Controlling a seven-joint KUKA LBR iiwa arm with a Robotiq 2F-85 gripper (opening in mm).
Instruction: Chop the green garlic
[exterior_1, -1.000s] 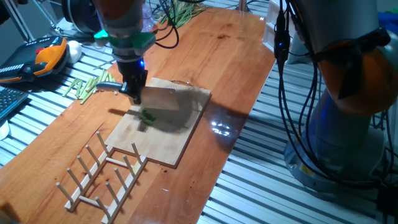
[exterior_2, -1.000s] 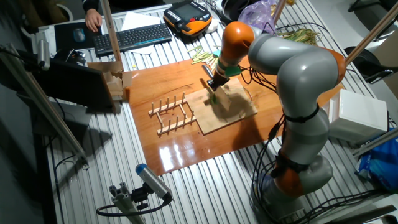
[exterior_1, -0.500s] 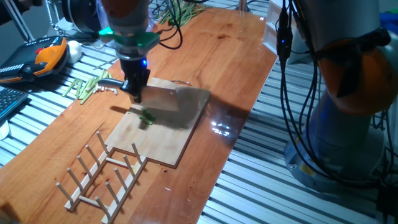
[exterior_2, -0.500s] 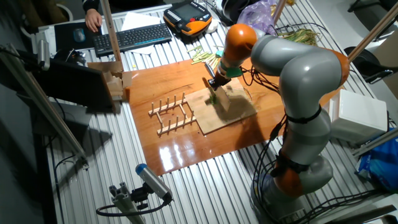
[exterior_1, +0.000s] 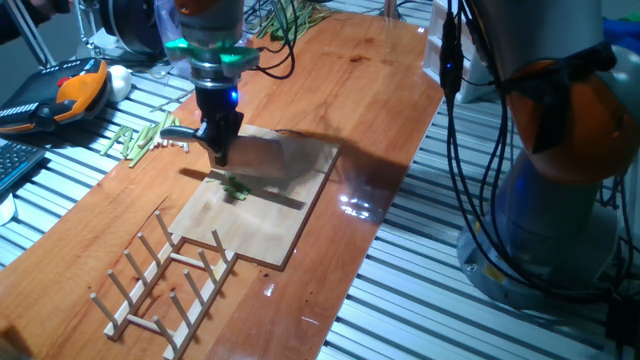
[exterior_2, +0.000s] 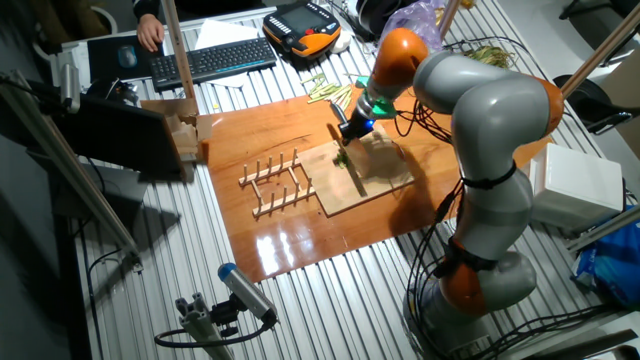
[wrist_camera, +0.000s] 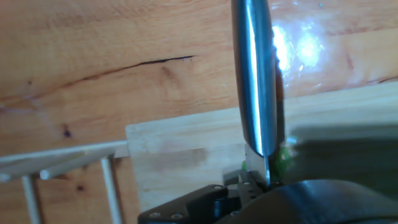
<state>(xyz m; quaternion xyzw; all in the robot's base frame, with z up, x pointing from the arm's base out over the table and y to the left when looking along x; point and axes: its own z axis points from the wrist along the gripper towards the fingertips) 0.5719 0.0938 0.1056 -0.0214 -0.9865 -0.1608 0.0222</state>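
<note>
The tool (exterior_1: 217, 148) grips a knife (exterior_1: 262, 158) whose broad blade shows only as a grey motion smear in one fixed view, so its edge is hard to make out; the fingers themselves are hidden behind the handle and wrist, though they are clearly closed on the knife. In the hand view the handle (wrist_camera: 255, 81) appears as a shiny steel strip running up the frame, with the dark body of the tool filling the bottom edge and covering most of what lies beneath. The green garlic (exterior_1: 236, 188) is a small cluster of bright bits on the cutting board (exterior_1: 255, 225), just under the blade near the board's middle; in the hand view only a blurred green sliver (wrist_camera: 283, 157) peeks beside the steel. A wooden rack (exterior_1: 165, 275) lies touching the board's near corner. Pale green stalks (exterior_1: 140, 137) lie at the tabletop's left edge.
</note>
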